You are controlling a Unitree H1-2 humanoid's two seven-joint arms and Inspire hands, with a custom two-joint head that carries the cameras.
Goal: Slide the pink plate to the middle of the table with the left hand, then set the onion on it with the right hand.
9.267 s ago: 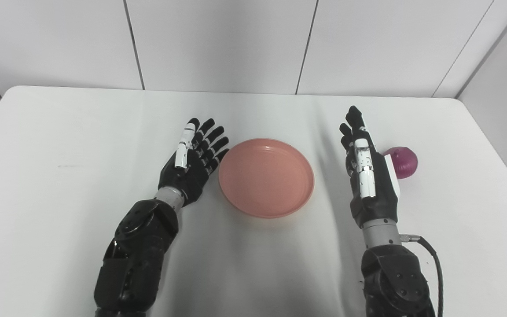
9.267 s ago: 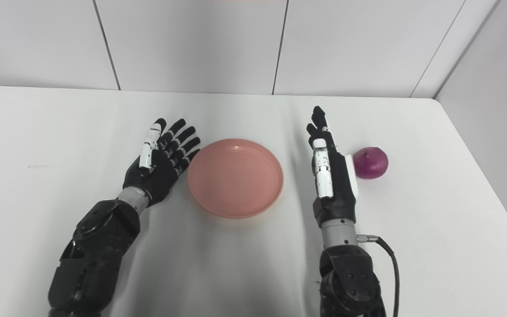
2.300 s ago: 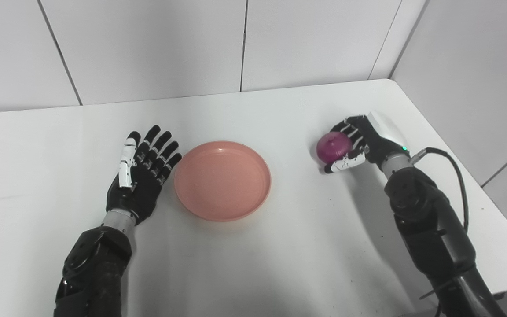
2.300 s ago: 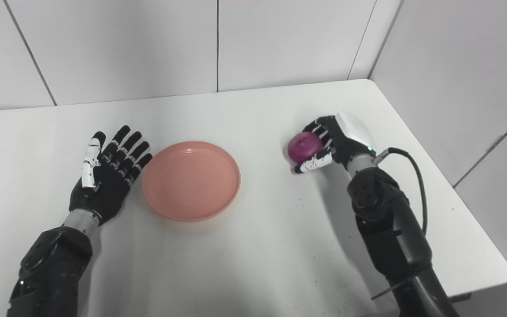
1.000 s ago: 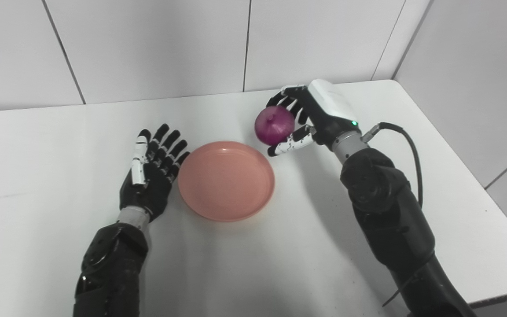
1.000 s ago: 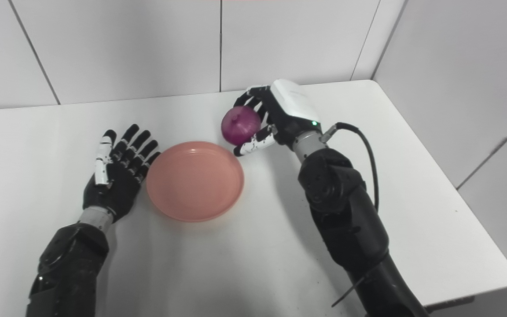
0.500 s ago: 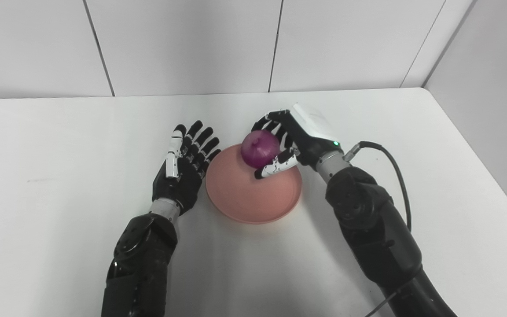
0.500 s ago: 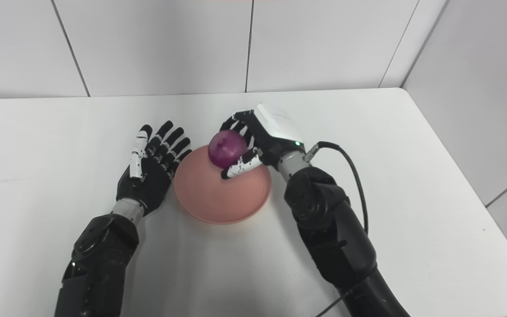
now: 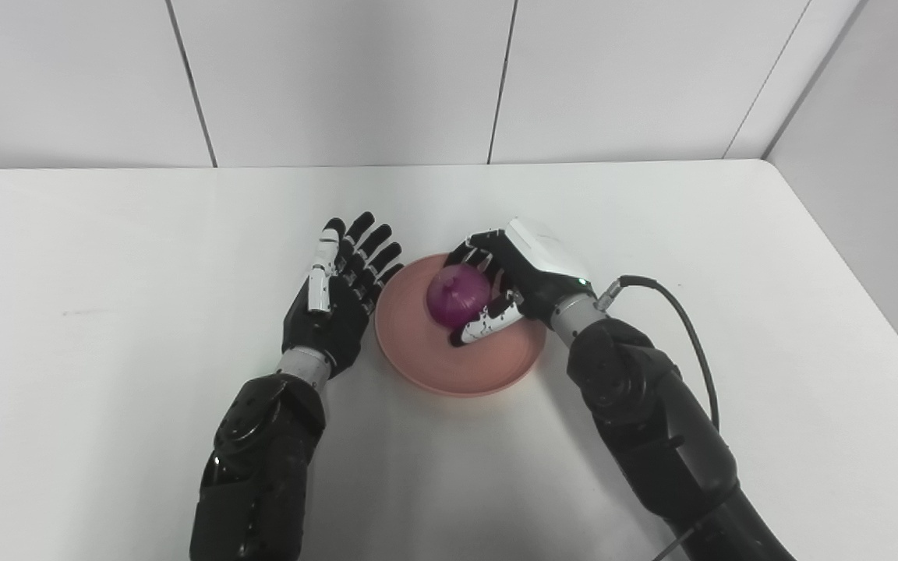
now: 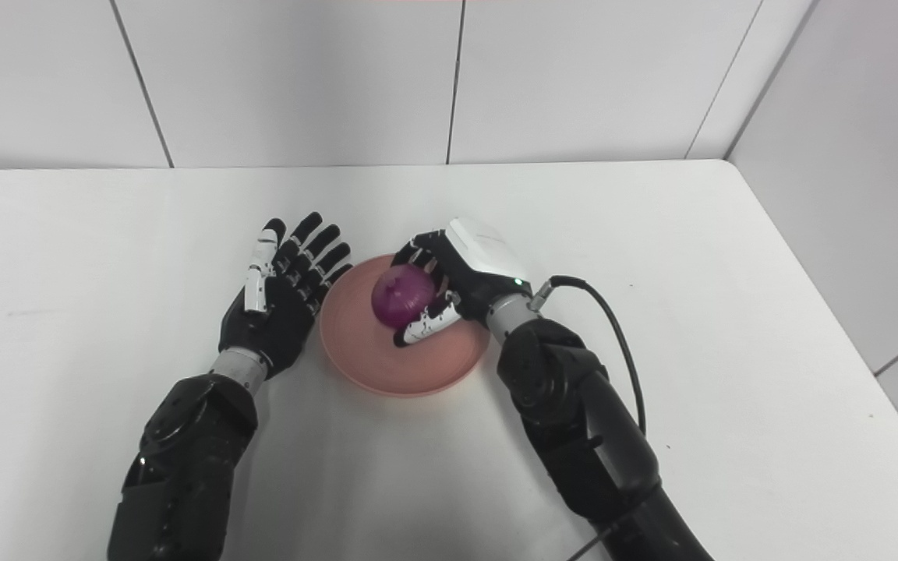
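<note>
The pink plate [image 9: 433, 366] lies near the middle of the white table. My right hand [image 9: 523, 284] is shut on the purple onion [image 9: 457, 297] and holds it low over the plate's middle; I cannot tell whether the onion touches the plate. My left hand [image 9: 340, 300] is open and tilted, palm partly up, its fingers next to the plate's left rim. The same shows in the right eye view: plate [image 10: 387, 370], onion [image 10: 402, 296], right hand [image 10: 468, 269], left hand [image 10: 281, 292].
The white table [image 9: 106, 312] has rounded corners and stands against a panelled wall. Its right edge [image 9: 862, 288] runs close to a side wall. A black cable [image 9: 683, 319] loops from my right wrist.
My right hand has taken the onion from the right side of the table, carried it left and lowered it over the plate. The camera has shifted. The left hand has stayed beside the plate.
</note>
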